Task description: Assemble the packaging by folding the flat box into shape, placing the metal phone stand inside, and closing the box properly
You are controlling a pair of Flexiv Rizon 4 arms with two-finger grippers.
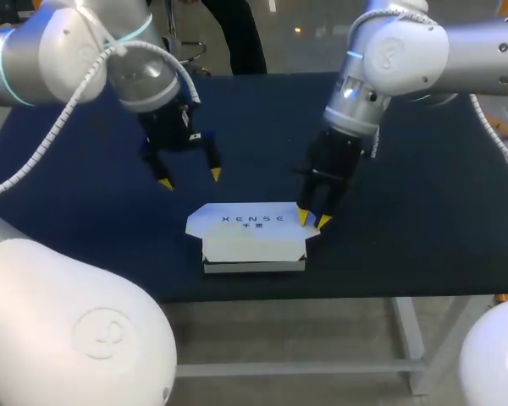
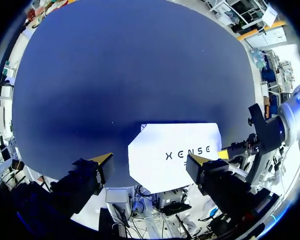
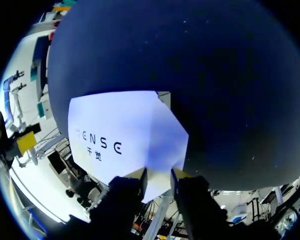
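A white box with dark print on its lid stands folded up near the table's front edge, lid down; it also shows in the wrist views. My right gripper is at the lid's right end, fingers a narrow gap apart, yellow tips straddling the angled side flap without pinching it. My left gripper hangs wide open and empty above the table, behind and left of the box. The metal phone stand is not visible in any view.
The dark blue table stretches bare behind and to both sides of the box. The box sits close to the front edge. My right arm shows beside the box in the left wrist view.
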